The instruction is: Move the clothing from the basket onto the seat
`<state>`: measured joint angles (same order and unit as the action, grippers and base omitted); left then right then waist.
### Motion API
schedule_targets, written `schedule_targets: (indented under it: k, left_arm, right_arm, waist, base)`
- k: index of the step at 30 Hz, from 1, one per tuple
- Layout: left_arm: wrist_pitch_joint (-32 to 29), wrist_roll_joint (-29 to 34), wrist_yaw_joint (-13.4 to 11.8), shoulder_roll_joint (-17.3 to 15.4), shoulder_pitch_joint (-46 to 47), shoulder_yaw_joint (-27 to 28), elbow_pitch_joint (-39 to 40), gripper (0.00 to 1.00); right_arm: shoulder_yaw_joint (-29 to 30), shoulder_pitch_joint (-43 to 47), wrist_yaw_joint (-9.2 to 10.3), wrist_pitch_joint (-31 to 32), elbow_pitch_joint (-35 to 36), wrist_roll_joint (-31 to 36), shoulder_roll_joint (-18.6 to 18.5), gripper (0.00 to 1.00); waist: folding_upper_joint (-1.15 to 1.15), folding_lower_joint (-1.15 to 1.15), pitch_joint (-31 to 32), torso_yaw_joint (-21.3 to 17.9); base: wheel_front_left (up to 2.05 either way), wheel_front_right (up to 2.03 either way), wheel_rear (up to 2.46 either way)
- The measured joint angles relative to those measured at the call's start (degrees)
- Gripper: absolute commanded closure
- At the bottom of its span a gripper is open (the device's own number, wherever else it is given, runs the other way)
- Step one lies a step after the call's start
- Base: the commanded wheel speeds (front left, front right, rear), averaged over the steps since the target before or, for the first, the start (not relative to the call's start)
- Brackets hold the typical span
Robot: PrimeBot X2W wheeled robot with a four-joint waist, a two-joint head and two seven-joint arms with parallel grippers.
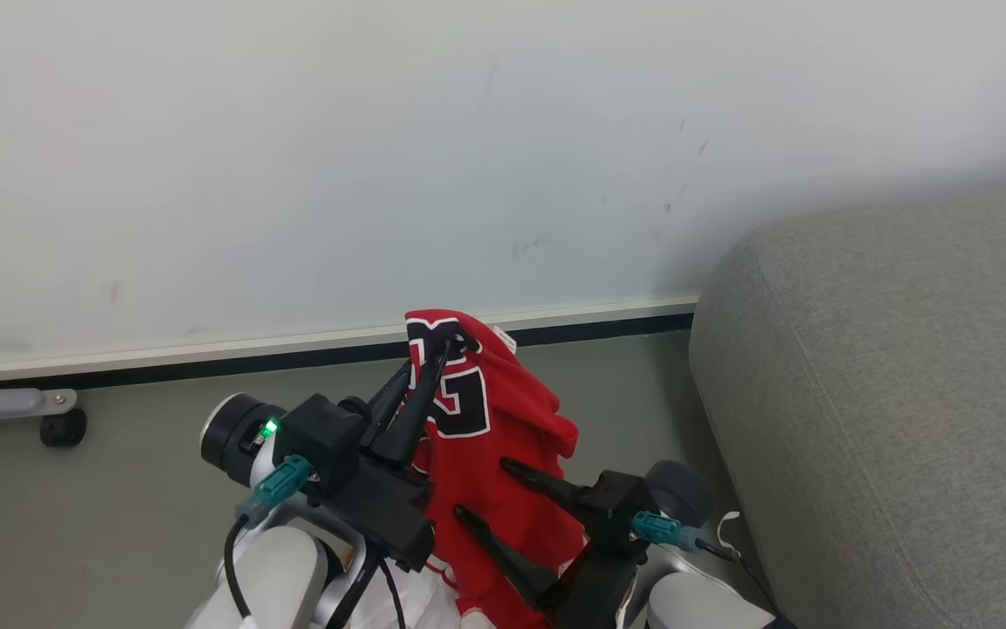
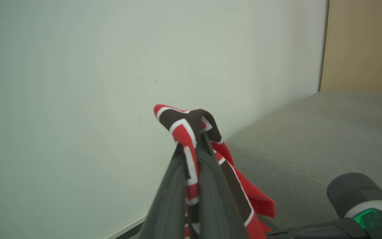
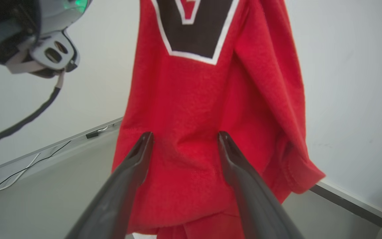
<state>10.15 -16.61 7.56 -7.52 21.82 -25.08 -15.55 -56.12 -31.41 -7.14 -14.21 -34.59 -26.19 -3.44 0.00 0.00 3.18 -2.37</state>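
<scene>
Head view: jersey (image 1: 503, 437) is pinched at its top by the left gripper (image 1: 433, 354) and hung over the floor (image 1: 119, 489), apart from the seat's (image 1: 887, 393) rounded left edge. Right gripper (image 1: 480, 486) is spread wide before the cloth.
Left wrist view: lettered fold is clamped between the closed jaws; seat lies right.
Right wrist view: jaws are held wide, jersey draped just beyond; contact cannot be told.

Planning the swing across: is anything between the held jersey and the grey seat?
Mostly clear: bare floor and wall lie between the jersey and the seat. Only the open right end effector sits low by the hanging cloth, on the seat's side.
</scene>
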Motion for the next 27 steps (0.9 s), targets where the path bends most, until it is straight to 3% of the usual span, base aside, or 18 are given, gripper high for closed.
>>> schedule_targets:
  k: [14,15,16,17,18,19,27]
  left_arm:
    - [-2.64,-1.51,0.00,0.32,-0.27,-3.01,4.42,1.00]
    - [-2.75,-1.62,0.00,0.34,-0.28,-3.09,4.68,1.00]
    - [-2.80,-1.74,0.00,0.35,-0.28,-3.15,4.86,1.00]
    - [-3.03,-1.89,0.00,0.36,-0.28,-3.19,5.03,1.00]
    - [-3.14,-1.97,0.00,0.35,-0.28,-3.20,5.08,1.00]
    - [-3.44,-2.00,0.00,0.35,-0.29,-3.21,5.12,1.00]
    - [-4.17,-3.41,-0.09,-0.10,-1.47,-2.36,5.67,1.00]
  right_arm:
    - [-7.23,-6.32,0.00,-0.01,-3.64,-7.51,-0.03,0.02]
    - [-7.86,-6.80,0.00,-0.01,-3.89,-7.71,-0.02,0.33]
    - [-8.23,-7.15,0.00,-0.02,-4.13,-8.00,0.00,0.55]
    - [-8.70,-7.48,0.00,-0.02,-4.45,-8.44,0.00,0.66]
    - [-9.14,-7.86,0.00,-0.02,-4.72,-8.89,-0.01,0.92]
    - [-9.38,-8.12,0.00,-0.02,-4.88,-9.35,-0.02,1.00]
    - [-10.21,-9.15,0.00,-0.05,-7.05,-11.76,0.01,1.00]
  waist:
    - [0.00,0.00,-0.41,1.18]
    - [0.00,0.00,-0.45,1.28]
    - [0.00,0.00,-0.49,1.38]
    - [0.00,0.00,-0.53,1.47]
    - [0.00,0.00,-0.57,1.56]
    - [0.00,0.00,-0.62,1.63]
    - [0.00,0.00,-0.93,1.60]
  base:
    - [0.00,0.00,0.00]
    - [0.00,0.00,0.00]
    - [0.00,0.00,0.00]
    - [0.00,0.00,0.00]
    - [0.00,0.00,0.00]
    - [0.00,0.00,0.00]
    - [0.00,0.00,0.00]
